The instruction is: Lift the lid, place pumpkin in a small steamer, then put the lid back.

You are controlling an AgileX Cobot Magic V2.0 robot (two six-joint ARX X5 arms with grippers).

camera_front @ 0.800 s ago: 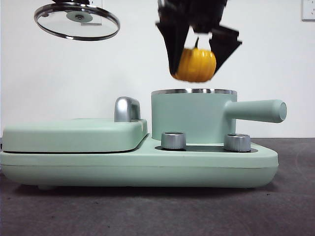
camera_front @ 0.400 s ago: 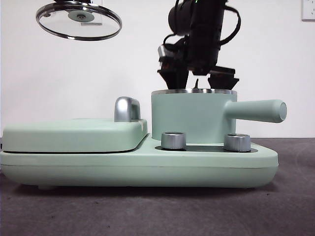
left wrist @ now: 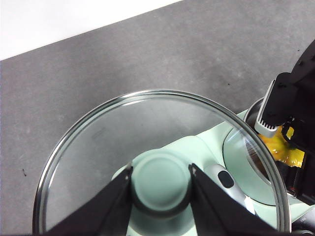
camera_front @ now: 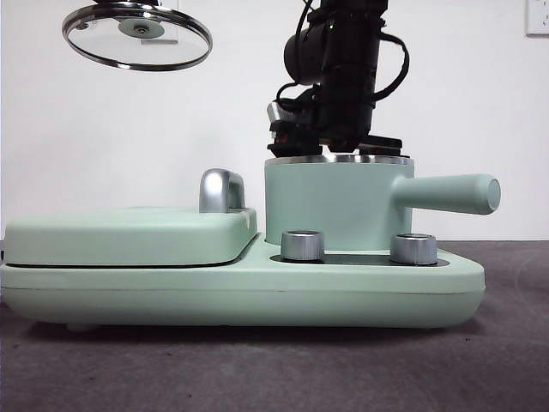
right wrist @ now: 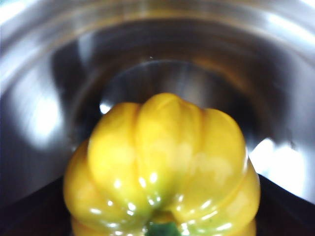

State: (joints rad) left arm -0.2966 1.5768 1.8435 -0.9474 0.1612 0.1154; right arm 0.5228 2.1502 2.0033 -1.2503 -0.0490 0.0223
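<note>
Left end effector (left wrist: 160,184): jaws closed snugly on the mint-green knob of the lid (left wrist: 147,162), one jaw each side. It holds the lid (camera_front: 137,34) high and well off to the side of the small steamer (camera_front: 336,202), glass roughly level. Judged reason: parked there to keep the pot mouth clear for the other arm while staying close for the replacement step.

Right end effector (camera_front: 337,148): lowered into the small steamer's mouth, its body dark above the steel rim, jaws hidden below the rim in the front view. Right wrist view shows the pumpkin (right wrist: 162,167) filling the lower frame, stem end toward the camera, polished steel wall (right wrist: 59,73) curving all round behind it. Dark jaw surfaces show at both lower corners beside the pumpkin; whether they are pressing on it or have let go, I cannot tell. Left wrist view catches a sliver of the pumpkin (left wrist: 280,147) inside the pot beside the right arm.

Room: the pumpkin looks about half as wide as the pot, so there is some slack between jaws and wall; a straight vertical withdrawal seems the safe exit. The side handle (camera_front: 446,193) points away from the lid. Griddle cover (camera_front: 129,236) and its steel handle (camera_front: 221,190) sit low beside the pot, under the lid's likely return path. Grey worktop (left wrist: 147,64) below.
</note>
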